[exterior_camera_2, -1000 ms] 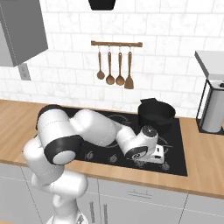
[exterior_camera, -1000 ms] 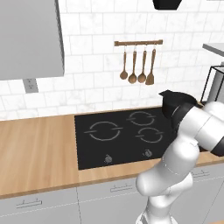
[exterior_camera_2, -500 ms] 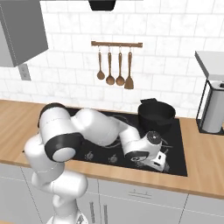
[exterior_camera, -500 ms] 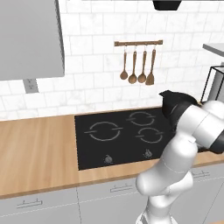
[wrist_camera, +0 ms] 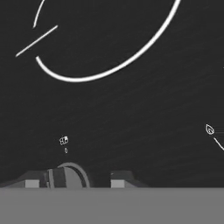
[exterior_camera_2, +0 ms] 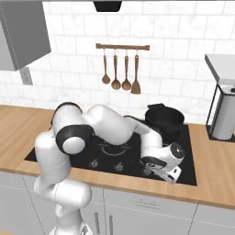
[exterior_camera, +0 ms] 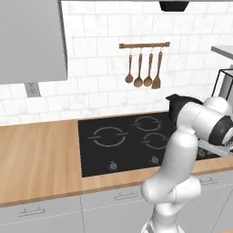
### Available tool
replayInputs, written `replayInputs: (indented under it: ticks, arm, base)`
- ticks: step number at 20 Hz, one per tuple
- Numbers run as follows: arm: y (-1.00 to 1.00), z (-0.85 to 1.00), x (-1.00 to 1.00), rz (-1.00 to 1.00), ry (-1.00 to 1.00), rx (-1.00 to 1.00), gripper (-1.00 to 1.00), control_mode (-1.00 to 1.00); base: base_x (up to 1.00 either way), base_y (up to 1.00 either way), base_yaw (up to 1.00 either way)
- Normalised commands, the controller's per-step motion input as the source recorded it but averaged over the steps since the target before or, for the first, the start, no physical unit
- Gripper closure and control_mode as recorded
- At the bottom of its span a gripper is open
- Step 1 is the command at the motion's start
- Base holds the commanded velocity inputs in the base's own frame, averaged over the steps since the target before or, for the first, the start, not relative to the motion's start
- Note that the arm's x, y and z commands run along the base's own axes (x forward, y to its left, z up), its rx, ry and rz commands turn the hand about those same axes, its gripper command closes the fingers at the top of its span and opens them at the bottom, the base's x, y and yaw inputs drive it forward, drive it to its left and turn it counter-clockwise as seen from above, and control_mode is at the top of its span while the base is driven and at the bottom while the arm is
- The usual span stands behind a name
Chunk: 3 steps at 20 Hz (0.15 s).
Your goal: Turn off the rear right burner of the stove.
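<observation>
Black glass of the stove [exterior_camera_2: 193, 158] lies set into the wooden table [exterior_camera_2: 215, 165] below the rack of hanging spoons [exterior_camera_2: 121, 69]. A dark pot [exterior_camera_2: 164, 118] stands on the stove's rear right corner. Along the stove's front edge runs the row of small knobs, and the end effector [exterior_camera_2: 170, 174] sits low over that edge at the stove's front right part, just in front of the pot's burner.

In the hand view a knob [wrist_camera: 69, 175] shows as a rounded grey dome between the two finger tips [wrist_camera: 33, 181], off-centre: touching or nearly touching the left tip, with an open gap toward the right one. The fingers are spread with the knob between them, not yet pinched. So the thing to be turned lies directly ahead of the end effector along its own axis, and the move looks to depend on closing squarely on that dome and rotating about its upright axis. Whether this knob serves the rear right burner I cannot tell for sure; the small icon [wrist_camera: 64, 140] printed beside it is too small to read.

From the base, the arm reaches forward over the stove, elbow high, forearm sloping down, wrist bent toward the stove's front strip.
</observation>
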Motion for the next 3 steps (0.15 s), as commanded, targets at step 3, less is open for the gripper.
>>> replayInputs:
  ticks: [3]
  arm:
    - [-0.2,-0.04,-0.08,-0.42,0.0,0.07,1.0,-1.0]
  base:
    - [0.0,0.0,0.0]
